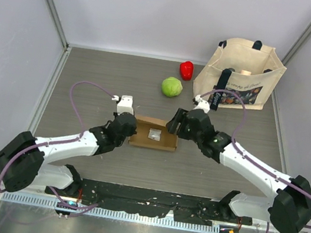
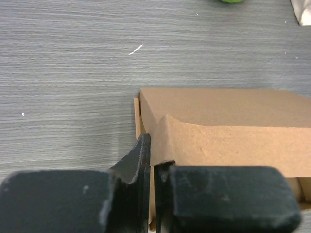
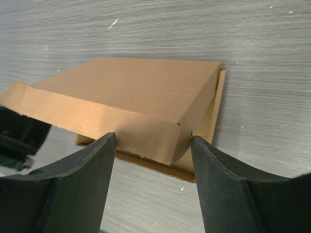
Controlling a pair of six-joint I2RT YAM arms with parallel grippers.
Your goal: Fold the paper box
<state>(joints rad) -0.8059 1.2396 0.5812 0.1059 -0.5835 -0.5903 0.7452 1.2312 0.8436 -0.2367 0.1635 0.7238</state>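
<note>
- Top view: the paper box (image 1: 153,134) lies on the grey worktop (image 1: 91,70), near its middle and between the two arms. The left end effector (image 1: 126,125) is at the box's left edge and the right end effector (image 1: 175,123) at its right rear corner.
- Top view only: a small pale scrap (image 1: 154,134) lies inside the box. A round green vegetable (image 1: 172,86), a red pepper (image 1: 186,69) and a tote bag (image 1: 240,71) sit well behind it.
- Left wrist view: the left end effector is clenched, with the corner of a raised flap pinched between its fingers (image 2: 138,158).
- Right wrist view: the right end effector is released. Its fingers (image 3: 97,165) are spread either side of a bent flap's near face; contact cannot be told.
- Box: plain brown corrugated card. The wrist views show flaps bent along their creases, which is barely evident from above.
</note>
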